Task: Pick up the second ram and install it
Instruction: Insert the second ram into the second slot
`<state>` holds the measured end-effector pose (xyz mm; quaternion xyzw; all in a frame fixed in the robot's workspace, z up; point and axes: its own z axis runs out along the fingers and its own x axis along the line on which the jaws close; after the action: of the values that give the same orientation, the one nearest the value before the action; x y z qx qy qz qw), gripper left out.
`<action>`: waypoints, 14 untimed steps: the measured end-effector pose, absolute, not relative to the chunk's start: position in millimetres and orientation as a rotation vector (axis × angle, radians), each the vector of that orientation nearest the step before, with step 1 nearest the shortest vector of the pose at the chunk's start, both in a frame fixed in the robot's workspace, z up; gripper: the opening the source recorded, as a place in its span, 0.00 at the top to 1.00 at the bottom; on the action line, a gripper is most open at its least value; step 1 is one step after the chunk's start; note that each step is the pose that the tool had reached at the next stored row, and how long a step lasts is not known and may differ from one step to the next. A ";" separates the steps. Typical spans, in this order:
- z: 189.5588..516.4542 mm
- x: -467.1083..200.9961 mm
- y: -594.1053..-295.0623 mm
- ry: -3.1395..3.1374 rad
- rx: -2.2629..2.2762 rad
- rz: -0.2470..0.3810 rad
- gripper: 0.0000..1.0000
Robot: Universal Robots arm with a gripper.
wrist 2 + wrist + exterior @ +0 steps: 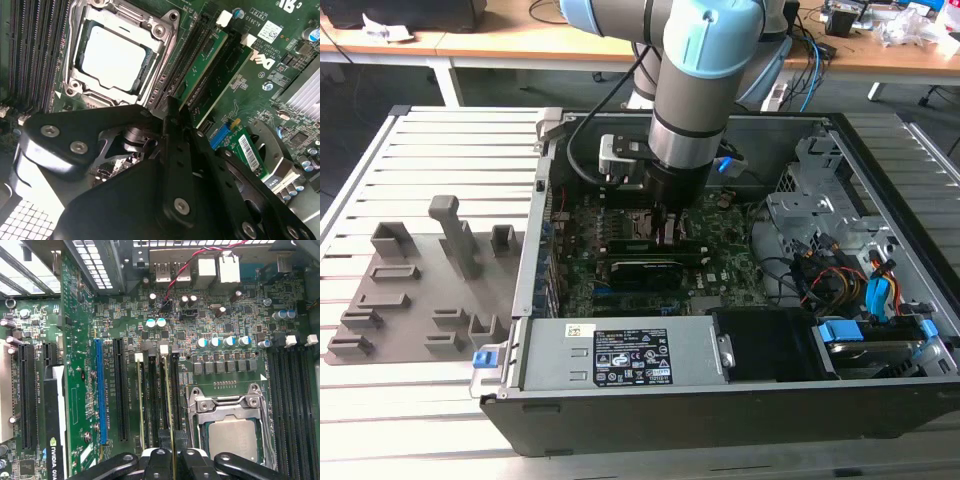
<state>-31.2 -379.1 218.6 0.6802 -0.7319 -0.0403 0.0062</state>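
Gripper [172, 457] lowered inside the computer case [880, 390] | jaws closed on the second ram [169, 400] | ram upright in a motherboard [225, 325] slot beside the CPU socket [232, 432], another stick [140, 405] just beside.

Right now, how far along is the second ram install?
Done: one stick stands in its slot, and the second ram is upright in the neighbouring slot, on the side nearer the CPU socket. In hand: the claw grips its top edge. Left: full seating; I cannot tell whether its latches have closed.
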 end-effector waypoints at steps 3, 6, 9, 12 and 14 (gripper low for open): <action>219.5 -31.2 -379.1 -2.290 2.129 -0.126 0.79; 247.4 -31.4 -378.0 -2.290 2.128 -0.126 0.79; 276.4 -31.5 -377.9 -2.290 2.129 -0.126 0.89; 276.6 -31.5 -377.9 -2.290 2.129 -0.127 0.89; 276.8 -31.5 -377.9 -2.290 2.129 -0.127 0.89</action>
<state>-31.5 -377.9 276.8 0.6802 -0.7319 -0.0405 0.0060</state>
